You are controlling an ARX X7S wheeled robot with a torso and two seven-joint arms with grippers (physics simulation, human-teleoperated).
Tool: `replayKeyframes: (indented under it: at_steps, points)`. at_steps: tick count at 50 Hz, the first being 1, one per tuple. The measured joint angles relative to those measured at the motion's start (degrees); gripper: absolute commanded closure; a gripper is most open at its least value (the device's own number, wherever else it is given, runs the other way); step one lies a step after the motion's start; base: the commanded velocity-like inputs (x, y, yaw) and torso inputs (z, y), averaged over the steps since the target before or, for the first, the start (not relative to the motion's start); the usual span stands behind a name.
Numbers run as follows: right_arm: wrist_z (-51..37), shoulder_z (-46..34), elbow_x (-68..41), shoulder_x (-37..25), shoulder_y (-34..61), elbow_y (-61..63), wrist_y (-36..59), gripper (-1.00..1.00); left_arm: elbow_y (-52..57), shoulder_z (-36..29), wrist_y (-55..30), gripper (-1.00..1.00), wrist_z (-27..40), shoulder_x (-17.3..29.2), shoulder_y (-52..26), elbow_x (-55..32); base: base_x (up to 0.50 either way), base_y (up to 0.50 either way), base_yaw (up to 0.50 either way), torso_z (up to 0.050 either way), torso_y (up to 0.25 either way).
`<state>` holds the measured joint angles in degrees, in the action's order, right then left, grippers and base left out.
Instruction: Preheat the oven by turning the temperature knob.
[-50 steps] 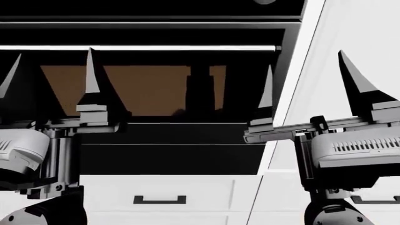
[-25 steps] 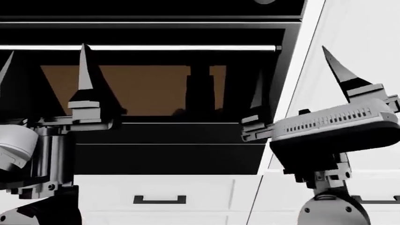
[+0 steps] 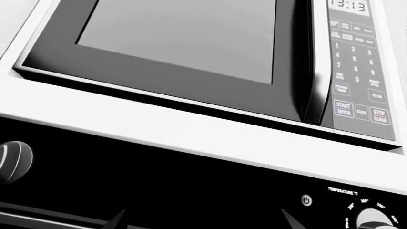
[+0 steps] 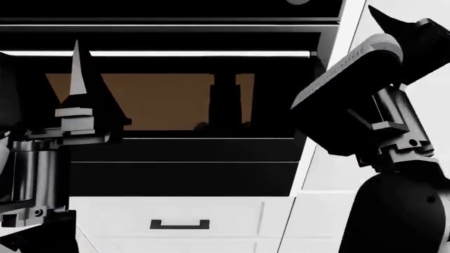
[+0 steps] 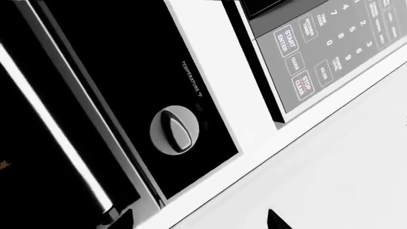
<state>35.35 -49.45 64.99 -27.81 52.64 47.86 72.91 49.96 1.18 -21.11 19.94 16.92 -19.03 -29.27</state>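
Note:
The black oven [image 4: 176, 150] with its brown window and bright bar handle [image 4: 197, 53] fills the head view. Its round temperature knob [image 5: 173, 130] sits on the black control panel under the word TEMPERATURE in the right wrist view. It also shows in the left wrist view [image 3: 376, 221] at the frame's edge. My right gripper [image 5: 198, 220] is open and empty, apart from the knob and aimed at the white trim beside the panel. In the head view one right finger [image 4: 385, 18] is raised high. My left gripper [image 3: 203, 222] is open and empty before the panel; one left finger [image 4: 76, 79] stands upright.
A microwave [image 3: 184, 38] with a keypad [image 5: 324, 52] sits above the oven panel. A second knob [image 3: 13, 160] is at the panel's other end. White drawers with a black handle [image 4: 179, 224] lie below the oven, and a white cabinet front [image 4: 330, 174] lies to its right.
My right arm has risen and rolled over, its gripper going from beside the oven window up to the top right. My left gripper has shifted a little left and up.

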Motion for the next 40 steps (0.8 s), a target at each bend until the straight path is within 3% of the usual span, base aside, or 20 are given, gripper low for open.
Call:
replayKeyframes:
  at_steps: [17, 40]
  points:
    - [12.22, -1.71, 0.70, -4.65, 12.36, -7.06, -1.28, -1.00, 0.98, 0.10, -0.45, -1.00, 1.29, 1.09, -0.14, -1.85, 0.00, 0.00, 0.00, 0.000, 0.000]
    - [15.88, -0.72, -10.86, -4.10, 24.19, -20.66, -12.12, -1.00, 1.06, -0.50, 0.02, -1.00, 2.36, 2.23, 0.01, -2.80, 0.00, 0.00, 0.00, 0.000, 0.000]
